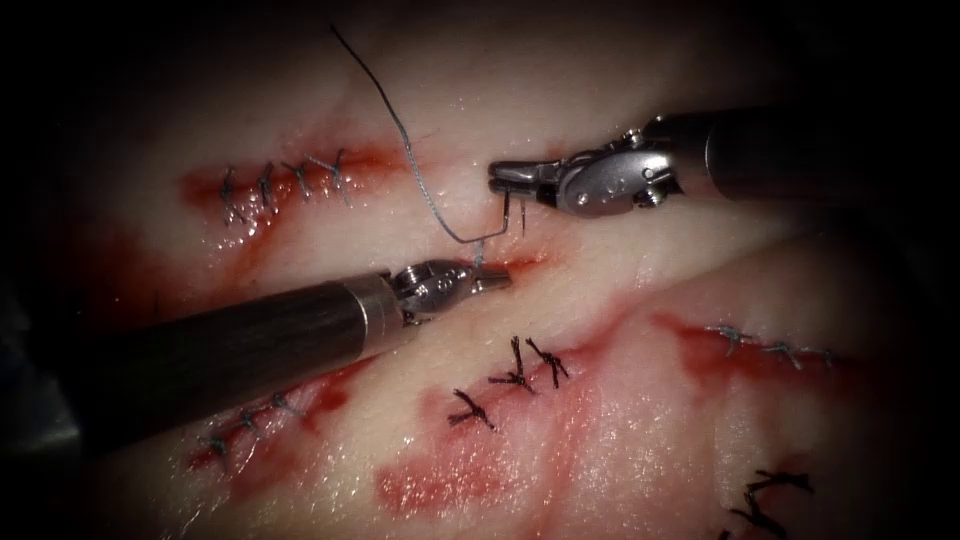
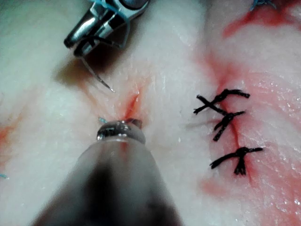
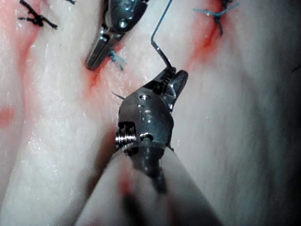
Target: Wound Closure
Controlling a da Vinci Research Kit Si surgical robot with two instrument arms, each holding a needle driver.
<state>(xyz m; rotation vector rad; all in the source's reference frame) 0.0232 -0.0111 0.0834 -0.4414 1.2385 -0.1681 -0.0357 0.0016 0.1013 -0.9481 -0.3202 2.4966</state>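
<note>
Needle [image 1: 516, 215] held clear of tissue [image 1: 640, 300], above the cut [image 1: 520, 265].
Right tool [image 1: 497, 177] clamped the needle near its swaged end, point hanging down; left tool [image 1: 497, 281] was closed beside thread [image 1: 400, 135] at the cut. Excess thread tension could probably tear the wound edge.

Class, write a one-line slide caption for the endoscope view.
Right tool holds the needle above the cut; left tool rests at the cut beside the thread.

The needle [image 1: 515, 212] is held above the cut [image 1: 520, 266] by the right tool [image 1: 505, 176]; thread [image 1: 478, 262] is beside the left tool [image 1: 490, 280].
</note>
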